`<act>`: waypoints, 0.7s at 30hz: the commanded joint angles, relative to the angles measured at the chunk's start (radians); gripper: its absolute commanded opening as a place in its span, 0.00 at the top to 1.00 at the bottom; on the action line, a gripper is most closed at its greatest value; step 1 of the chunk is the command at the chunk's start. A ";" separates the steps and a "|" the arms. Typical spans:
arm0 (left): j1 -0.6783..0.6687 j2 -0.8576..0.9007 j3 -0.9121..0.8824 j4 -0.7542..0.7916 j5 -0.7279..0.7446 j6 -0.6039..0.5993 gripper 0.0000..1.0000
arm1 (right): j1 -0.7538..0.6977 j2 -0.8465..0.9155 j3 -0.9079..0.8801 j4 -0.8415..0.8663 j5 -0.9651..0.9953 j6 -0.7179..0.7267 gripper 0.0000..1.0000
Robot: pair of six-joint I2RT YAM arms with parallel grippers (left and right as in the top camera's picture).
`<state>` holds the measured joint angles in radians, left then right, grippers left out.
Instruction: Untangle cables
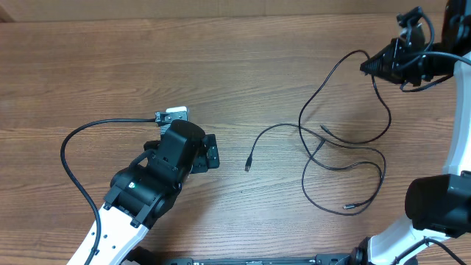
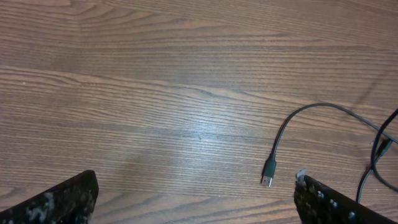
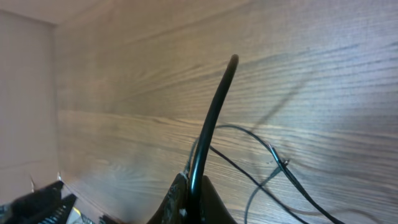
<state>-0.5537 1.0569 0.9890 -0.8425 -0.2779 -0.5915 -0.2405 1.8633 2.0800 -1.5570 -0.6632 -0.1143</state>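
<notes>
Several thin black cables [image 1: 346, 147] lie in crossing loops on the wooden table at centre right. One loose end with a USB plug [image 1: 248, 165] points toward my left gripper [image 1: 215, 153]. That gripper is open and empty just left of it. In the left wrist view the plug [image 2: 268, 171] lies near the right finger, ahead of the open jaws [image 2: 196, 205]. My right gripper [image 1: 366, 66] is raised at the upper right, shut on a cable [image 3: 214, 118] whose bend sticks out beyond the fingers [image 3: 196, 196]. The strands hang down to the tangle [image 3: 280, 163].
A thicker black wire [image 1: 65, 151] fixed to the left arm loops over the table at the left, ending at a small connector [image 1: 173, 114]. Another plug end [image 1: 349, 207] lies at the lower right of the tangle. The right arm's base [image 1: 441, 206] is at the lower right.
</notes>
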 commanded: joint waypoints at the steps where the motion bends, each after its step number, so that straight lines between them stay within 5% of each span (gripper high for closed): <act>1: 0.004 0.003 0.008 0.001 -0.017 0.020 0.00 | 0.005 -0.040 0.096 0.000 -0.019 0.049 0.96; 21: 0.004 0.003 0.008 0.001 -0.017 0.020 0.00 | 0.005 -0.073 0.640 0.182 -0.019 0.558 0.96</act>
<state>-0.5537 1.0569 0.9890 -0.8421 -0.2779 -0.5915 -0.2405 1.8450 2.6331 -1.3911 -0.6689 0.3508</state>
